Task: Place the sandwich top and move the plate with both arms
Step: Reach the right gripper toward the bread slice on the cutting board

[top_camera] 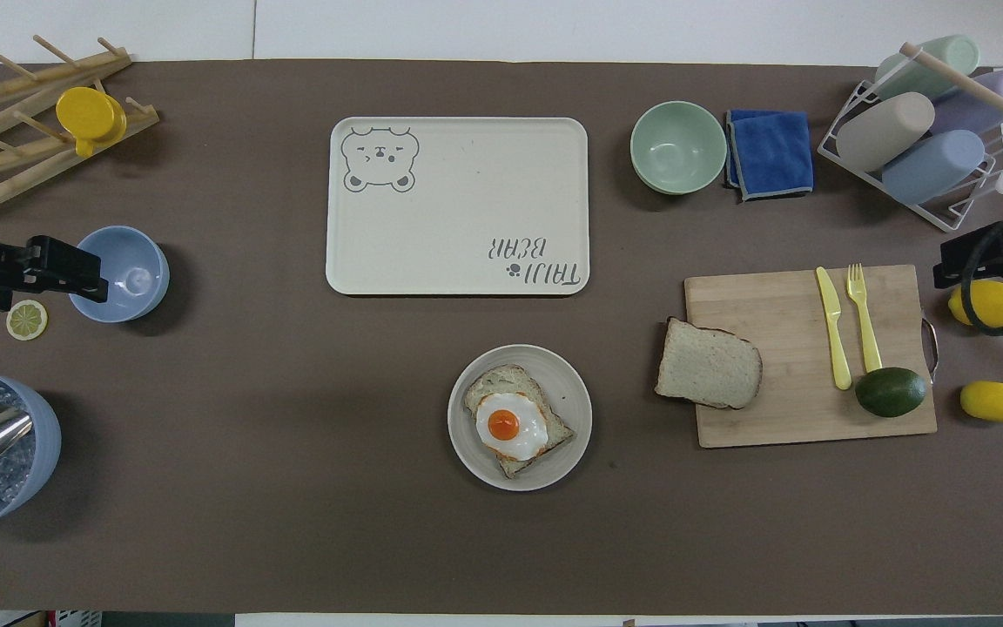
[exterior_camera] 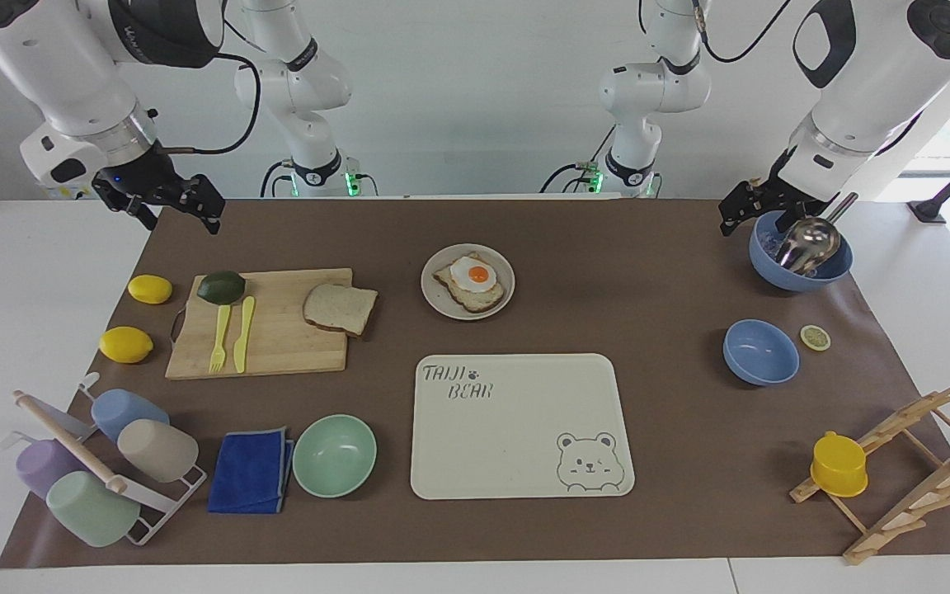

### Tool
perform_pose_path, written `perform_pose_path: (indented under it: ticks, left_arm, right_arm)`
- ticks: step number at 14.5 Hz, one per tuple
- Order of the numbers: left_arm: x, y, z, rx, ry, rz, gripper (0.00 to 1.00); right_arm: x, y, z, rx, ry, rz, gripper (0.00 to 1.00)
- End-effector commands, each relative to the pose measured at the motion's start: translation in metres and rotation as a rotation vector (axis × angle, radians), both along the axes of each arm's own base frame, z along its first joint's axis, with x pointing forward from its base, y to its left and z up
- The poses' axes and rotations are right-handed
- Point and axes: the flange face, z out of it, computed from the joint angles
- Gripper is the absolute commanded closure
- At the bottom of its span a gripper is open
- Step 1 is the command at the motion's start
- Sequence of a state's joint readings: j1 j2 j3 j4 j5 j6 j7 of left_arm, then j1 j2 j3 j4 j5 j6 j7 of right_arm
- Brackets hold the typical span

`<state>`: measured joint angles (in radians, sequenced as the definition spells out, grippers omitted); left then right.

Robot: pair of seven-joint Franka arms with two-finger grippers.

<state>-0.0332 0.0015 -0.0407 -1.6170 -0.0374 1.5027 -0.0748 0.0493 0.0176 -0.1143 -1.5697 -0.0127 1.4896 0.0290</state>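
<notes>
The sandwich top [exterior_camera: 340, 308] is a plain bread slice lying on one side of the wooden cutting board [exterior_camera: 277, 342], overhanging the board's edge toward the plate; it also shows in the overhead view [top_camera: 708, 363]. The plate [exterior_camera: 501, 262] [top_camera: 567, 383] holds a toast slice with a fried egg [exterior_camera: 475, 276] [top_camera: 510, 427]. My right gripper [exterior_camera: 178, 210] [top_camera: 980, 257] hangs open and empty in the air over the right arm's end of the table, near the lemons. My left gripper [exterior_camera: 743, 210] [top_camera: 40, 274] hangs in the air beside an empty blue bowl.
A cream bear-printed tray [exterior_camera: 516, 429] lies farther from the robots than the plate. A mint bowl [exterior_camera: 334, 454], a blue cloth [exterior_camera: 251, 470] and a cup rack [exterior_camera: 104, 470] stand beside it. An avocado [exterior_camera: 221, 286], yellow cutlery [exterior_camera: 232, 334], two lemons, a second blue bowl [exterior_camera: 760, 352] and a wooden rack [exterior_camera: 904, 462] are around.
</notes>
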Motion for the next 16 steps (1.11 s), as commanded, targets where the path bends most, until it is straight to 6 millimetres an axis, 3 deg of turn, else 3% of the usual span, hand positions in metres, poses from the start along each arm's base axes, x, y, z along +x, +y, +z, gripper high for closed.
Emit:
perform_pose_path:
  ticks: [1, 8, 9, 12, 15, 16]
  left_arm:
    - [-0.005, -0.001, 0.005, 0.014, 0.003, 0.007, 0.0]
    - [-0.005, 0.0, 0.005, 0.014, 0.005, 0.009, 0.0]
    - [-0.005, 0.0, 0.005, 0.014, 0.003, 0.009, 0.0]
    - [-0.005, -0.001, 0.005, 0.013, 0.0, 0.007, 0.0]
    - [-0.004, 0.0, 0.004, 0.013, 0.0, 0.009, 0.0]
    - [-0.004, 0.0, 0.005, 0.013, -0.001, 0.009, 0.0]
  right_arm:
    - [-0.003, 0.002, -0.001, 0.034, -0.006, 0.029, 0.0]
    - [-0.007, 0.01, -0.002, 0.047, -0.015, 0.042, 0.0]
    - [-0.003, 0.026, -0.012, 0.041, -0.044, 0.079, 0.0]
    - [-0.006, 0.11, -0.067, -0.041, -0.053, 0.123, 0.0]
    - [0.003, 0.215, -0.156, -0.21, -0.018, 0.09, 0.0]
    - [0.004, 0.229, -0.177, -0.237, -0.022, 0.074, 0.0]
